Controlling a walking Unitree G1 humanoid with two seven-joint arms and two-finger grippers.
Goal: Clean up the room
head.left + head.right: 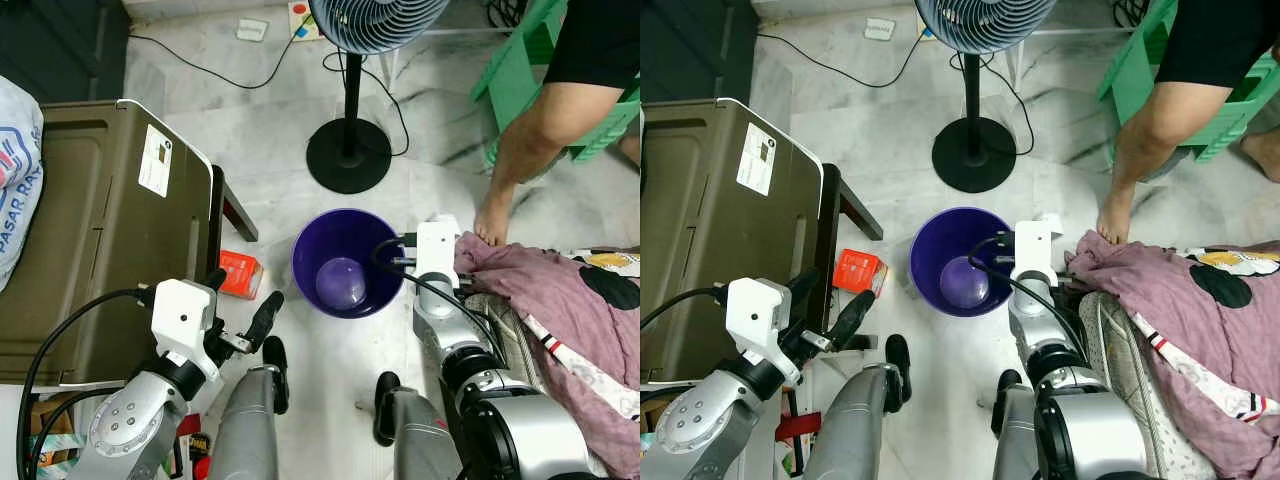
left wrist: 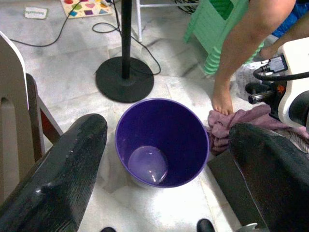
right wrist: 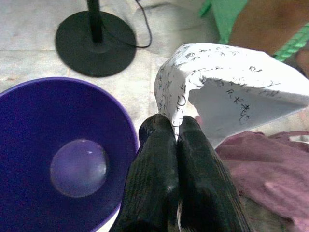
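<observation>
Two silver robot arms reach down over a pale marble floor [image 1: 250,150] toward a purple bucket [image 1: 346,262] that stands between them. The right gripper [image 3: 176,133] has its two black fingers [image 3: 154,169] clenched together on a sheet of white paper [image 3: 227,92] covered in handwriting; the paper sticks up past the fingertips, bent and partly folded, just beside the bucket's rim and above a mauve cloth [image 3: 260,164]. The left gripper [image 2: 166,140] is spread wide and holds nothing, with the bucket seen in the gap beyond its fingertips. Inside the bucket, its round lighter bottom is visible. Past the bucket stands the black round base and pole of a fan [image 1: 349,150], with a black cord trailing on the floor. A person's bare leg [image 1: 530,140] and foot stand just beyond the cloth, near a green stool [image 1: 520,70]. Beside the left arm is a brown cabinet [image 1: 90,230], with a small orange box [image 1: 241,274] on the floor near it.
</observation>
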